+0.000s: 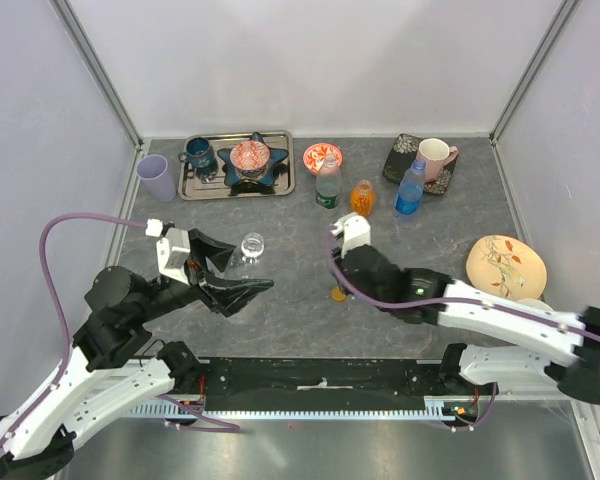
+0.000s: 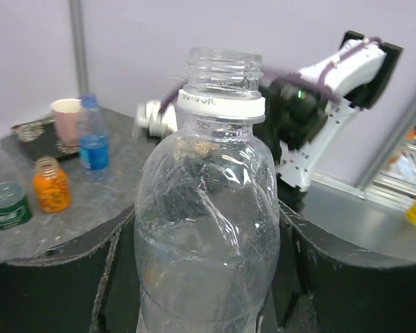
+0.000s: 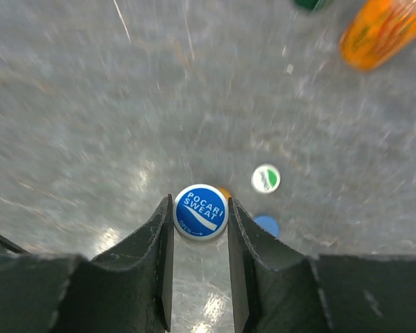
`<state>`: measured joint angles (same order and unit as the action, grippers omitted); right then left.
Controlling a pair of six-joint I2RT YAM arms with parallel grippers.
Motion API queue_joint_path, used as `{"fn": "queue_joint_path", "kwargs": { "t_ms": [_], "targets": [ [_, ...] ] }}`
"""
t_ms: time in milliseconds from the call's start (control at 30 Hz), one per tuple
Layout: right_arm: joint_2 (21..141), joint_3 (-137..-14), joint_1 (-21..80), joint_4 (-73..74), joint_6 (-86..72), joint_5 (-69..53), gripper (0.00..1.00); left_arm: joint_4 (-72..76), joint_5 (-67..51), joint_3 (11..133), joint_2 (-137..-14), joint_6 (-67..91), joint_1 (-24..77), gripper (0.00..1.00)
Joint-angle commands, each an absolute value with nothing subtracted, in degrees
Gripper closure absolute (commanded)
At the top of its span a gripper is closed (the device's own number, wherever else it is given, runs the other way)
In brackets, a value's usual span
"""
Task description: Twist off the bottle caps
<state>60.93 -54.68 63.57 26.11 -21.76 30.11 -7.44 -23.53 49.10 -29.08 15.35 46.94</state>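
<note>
Pinching the white-and-blue cap (image 3: 200, 211) by its rim with the right pincer (image 3: 200, 223), jaws narrow and closed on it, printed top facing the wrist camera. Lifted clear of the table (image 3: 90, 104). Just past the held cap, lying flat on the table: an orange cap (image 3: 224, 191), mostly hidden behind it; a blue cap (image 3: 267, 225) beside the right-hand finger; a white-and-green cap (image 3: 265, 179) a little further out. At the far corner of that view, blurred: an orange bottle (image 3: 381, 31).

From above, none of the grip to be seen: only the right arm bent down at mid-table, held cap covered, the orange cap peeking out beside the fingers.

Gripping a clear bottle (image 2: 208, 194) around its body with the left pincer (image 2: 208, 298), dark fingers pressed to both sides. Shown best by the left wrist camera: neck open, thread bare, white ring just below it. From above, the same bottle off to the left of the table, mouth turned up toward the camera.

Standing in a row near the back of the table, well apart from both pincers: a green-label bottle (image 1: 327, 185), the orange bottle with its neck open, a blue bottle (image 1: 410, 190).

Visible in full from above only: pink mug (image 1: 435, 155), plate (image 1: 505, 265), tray (image 1: 235, 182), lilac cup (image 1: 157, 178), red bowl (image 1: 322, 157).
</note>
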Motion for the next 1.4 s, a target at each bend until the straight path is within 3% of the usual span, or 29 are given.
{"fn": "queue_joint_path", "kwargs": {
  "t_ms": [0,233,567,767,867,1167,1367],
  "targets": [
    [67.31,-50.81,63.28,15.67,-25.93,27.08,1.0,-10.46,-12.93,46.85,-27.16,12.57,46.58,0.55],
    [84.44,-51.5,61.79,8.36,-27.24,20.49,1.0,-11.25,-9.76,44.83,-22.24,12.48,46.58,0.54],
    [95.27,-52.65,60.56,6.5,-30.32,15.73,0.98,-12.3,-9.58,43.24,-20.66,12.74,46.58,0.53],
    [95.89,-51.94,60.47,7.21,-30.67,15.38,0.6,-12.3,-9.49,42.8,-20.57,12.83,46.58,0.53],
    [95.63,-51.42,60.47,7.47,-31.29,15.47,0.47,-12.3,-9.49,42.63,-20.48,12.83,46.58,0.53],
    [92.21,-51.06,60.47,7.82,-31.91,16.34,0.33,-12.39,-9.58,42.54,-20.57,12.83,46.58,0.52],
    [78.85,-65.89,60.47,16.06,-28.05,23.36,0.17,-12.31,-9.58,43.5,-21.62,12.57,46.58,0.51]
  ]
}}
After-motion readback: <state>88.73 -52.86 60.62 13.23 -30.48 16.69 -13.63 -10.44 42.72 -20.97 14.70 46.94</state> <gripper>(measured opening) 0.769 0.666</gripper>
